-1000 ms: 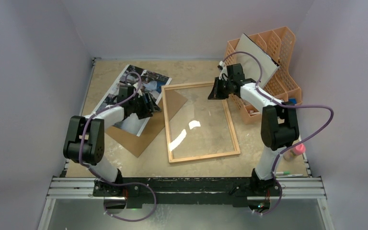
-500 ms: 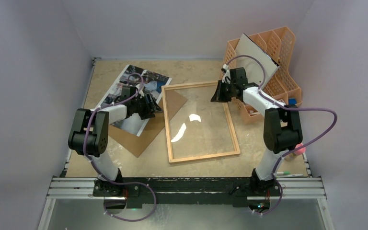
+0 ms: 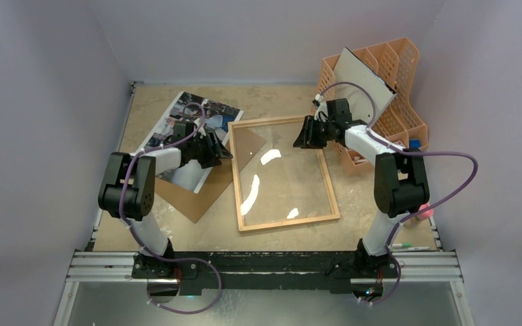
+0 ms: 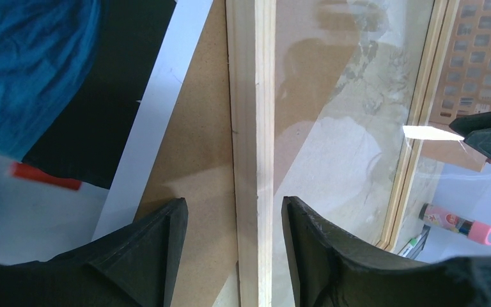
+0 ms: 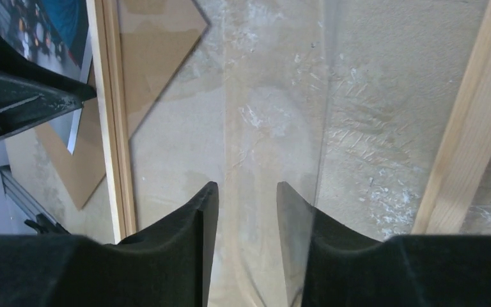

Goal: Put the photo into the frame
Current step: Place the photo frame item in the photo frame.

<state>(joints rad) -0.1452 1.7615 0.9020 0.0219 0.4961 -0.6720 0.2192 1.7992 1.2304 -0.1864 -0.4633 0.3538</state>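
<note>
Noting left tool (image 4: 233,204) spread astride the left side of the frame (image 4: 252,128) and right tool (image 5: 247,188) parted over its glass (image 5: 262,96), we judge: steady the frame, then slide in the photo (image 3: 221,115), lying face-up just left of it.

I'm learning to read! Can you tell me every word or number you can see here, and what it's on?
None: no word or number here can be read.
The pink tube has a label, but it is too blurred.
The photo is too small to show any signs.
The frame is plain wood, no writing.
</note>
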